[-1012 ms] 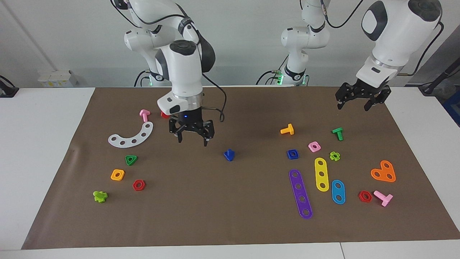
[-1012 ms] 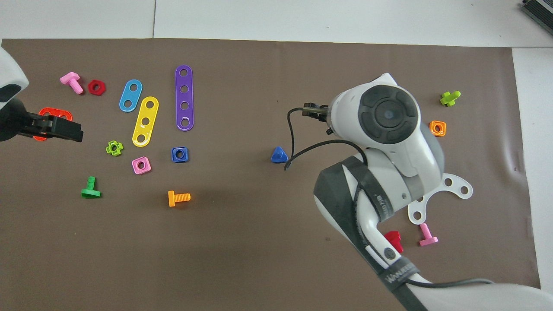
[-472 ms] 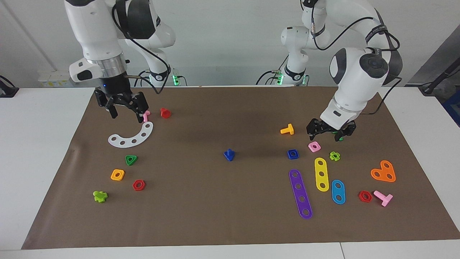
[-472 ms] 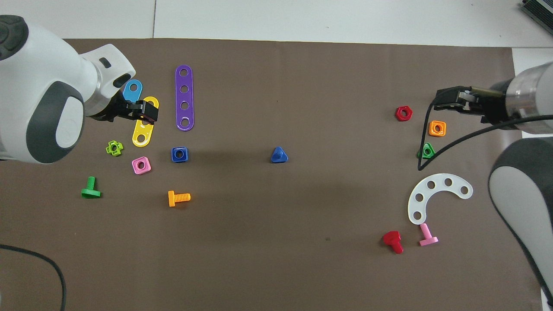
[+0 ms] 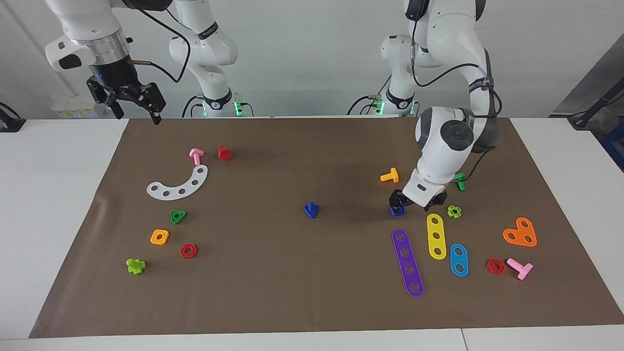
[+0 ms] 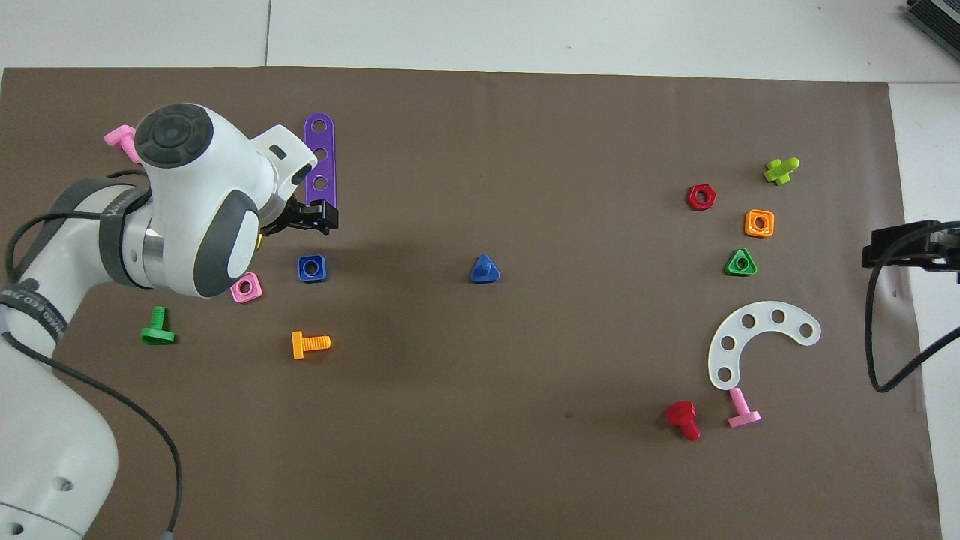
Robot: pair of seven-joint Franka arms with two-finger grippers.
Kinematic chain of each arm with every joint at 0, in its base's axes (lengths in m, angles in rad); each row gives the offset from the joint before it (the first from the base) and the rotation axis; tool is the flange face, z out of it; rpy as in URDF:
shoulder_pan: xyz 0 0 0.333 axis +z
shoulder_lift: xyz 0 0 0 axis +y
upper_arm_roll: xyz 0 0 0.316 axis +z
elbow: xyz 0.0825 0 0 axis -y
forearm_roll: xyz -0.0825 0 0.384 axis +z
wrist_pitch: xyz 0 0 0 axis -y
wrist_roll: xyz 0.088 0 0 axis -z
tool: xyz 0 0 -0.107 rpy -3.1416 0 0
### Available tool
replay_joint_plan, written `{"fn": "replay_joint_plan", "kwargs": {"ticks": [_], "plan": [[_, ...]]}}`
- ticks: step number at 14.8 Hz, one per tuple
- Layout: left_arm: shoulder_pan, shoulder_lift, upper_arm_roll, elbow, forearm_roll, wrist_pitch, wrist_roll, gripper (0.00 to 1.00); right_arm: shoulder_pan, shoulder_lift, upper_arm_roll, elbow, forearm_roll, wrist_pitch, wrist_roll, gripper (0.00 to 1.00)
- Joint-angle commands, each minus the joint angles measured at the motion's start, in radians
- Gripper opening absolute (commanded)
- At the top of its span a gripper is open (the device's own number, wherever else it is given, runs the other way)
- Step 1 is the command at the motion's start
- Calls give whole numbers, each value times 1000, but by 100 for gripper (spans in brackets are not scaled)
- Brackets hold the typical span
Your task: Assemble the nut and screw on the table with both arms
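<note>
Low over the desk, the left tool hangs directly above the nut, its fingertips above the dark blue square; they are spread and do not touch it. From overhead the nut shows whole, flat on the brown mat toward the left arm's end, with the left tool drawn just past it over the foot of the purple strip. The screw stands alone near the middle of the mat, head down with its shaft up, well apart from the nut and from both arms; overhead it reads as a blue triangle.

The right tool waits high above the corner of the mat at the right arm's end, fingers spread and holding nothing.

No bins or trays show; every part lies loose on the mat. Beside the nut sit a pink square nut, an orange bolt and a yellow strip. Toward the right arm's end lie a white curved plate, a green triangular nut, an orange square nut and a red hex nut.
</note>
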Motion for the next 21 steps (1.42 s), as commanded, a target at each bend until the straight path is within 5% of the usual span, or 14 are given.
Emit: {"fn": "replay_joint_plan", "kwargs": {"ticks": [1,9,12,13,15,16,21], "plan": [[-17,-16,15,-107,4,112,-28,95,-11,9,9,-6,24,-12,9,100],[-20,-41,15,-210,4,177,-100,90,-20,6,2,-13,23,-11,-9,100],[-20,-44,15,-213,4,163,-113,88,105,15,-134,-10,21,-6,-15,100],[-20,-47,15,-213,4,158,-110,70,129,17,-170,-10,21,-7,-24,100],[-20,-47,14,-212,4,157,-117,7,109,17,-160,-12,21,-7,-32,100],[-20,-47,14,-212,4,152,-133,0,105,21,-143,-9,20,-11,-32,100],[-34,-38,15,-135,8,94,-139,0,81,38,-113,40,20,-65,-34,100]]}}
